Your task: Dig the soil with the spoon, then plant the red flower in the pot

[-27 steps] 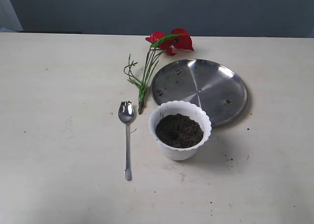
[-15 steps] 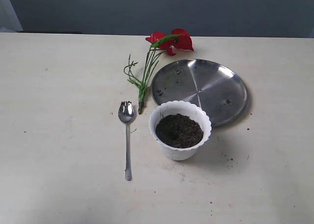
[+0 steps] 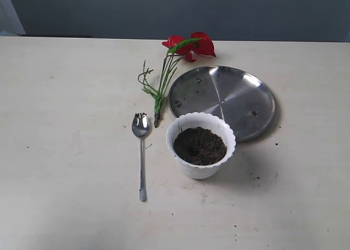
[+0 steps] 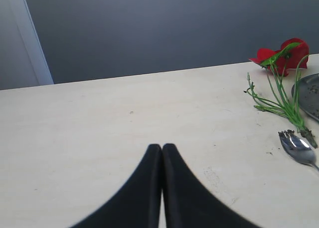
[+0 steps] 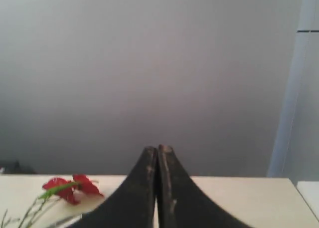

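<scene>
The small white plastic pot [image 3: 200, 144] with a scalloped rim stood upright on the pale table [image 3: 65, 151], and the dark crumbly soil [image 3: 199, 145] filled its mouth. The slim silver metal spoon [image 3: 141, 151] lay flat just beside the pot, its notched tip toward the far edge. The artificial red flower [image 3: 191, 45] lay on its side beyond the spoon, its green stems running alongside the round steel plate [image 3: 221, 100], which sat behind the pot and touched it or nearly so. The left gripper [image 4: 162, 147] and the right gripper [image 5: 157, 149] each had black fingers pressed together on nothing. No brand, label or writing was legible.
</scene>
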`<action>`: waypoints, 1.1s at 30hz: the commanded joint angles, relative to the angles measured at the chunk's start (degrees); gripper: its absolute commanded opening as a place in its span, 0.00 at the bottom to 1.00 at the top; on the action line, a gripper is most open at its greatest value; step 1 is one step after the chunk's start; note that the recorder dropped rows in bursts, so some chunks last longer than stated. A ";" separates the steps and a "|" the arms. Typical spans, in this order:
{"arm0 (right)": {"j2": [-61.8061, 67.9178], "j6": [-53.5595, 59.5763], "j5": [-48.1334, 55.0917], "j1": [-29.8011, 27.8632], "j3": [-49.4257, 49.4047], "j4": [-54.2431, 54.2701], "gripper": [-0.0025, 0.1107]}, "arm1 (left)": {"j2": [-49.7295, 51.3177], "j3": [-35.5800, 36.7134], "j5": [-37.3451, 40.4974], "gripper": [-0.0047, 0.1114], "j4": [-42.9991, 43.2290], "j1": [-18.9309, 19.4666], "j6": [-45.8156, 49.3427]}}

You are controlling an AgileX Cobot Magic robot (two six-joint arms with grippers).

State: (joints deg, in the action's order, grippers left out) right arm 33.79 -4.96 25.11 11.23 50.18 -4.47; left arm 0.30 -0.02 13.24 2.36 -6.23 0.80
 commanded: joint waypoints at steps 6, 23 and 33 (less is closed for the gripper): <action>38.13 13.58 31.91 5.06 27.45 15.45 0.02 | -0.30 0.02 0.05 0.04 0.02 -0.16 -0.22; 71.15 12.65 25.64 41.89 36.20 12.15 0.05 | -0.30 0.02 0.05 0.04 0.02 -0.16 -0.22; 79.65 3.16 26.77 45.57 42.12 10.25 0.49 | -0.30 0.02 0.05 0.04 0.02 -0.16 -0.22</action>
State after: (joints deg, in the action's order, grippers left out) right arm 111.61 3.44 52.82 56.76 91.59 7.98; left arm 0.30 -0.02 13.24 2.36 -6.23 0.80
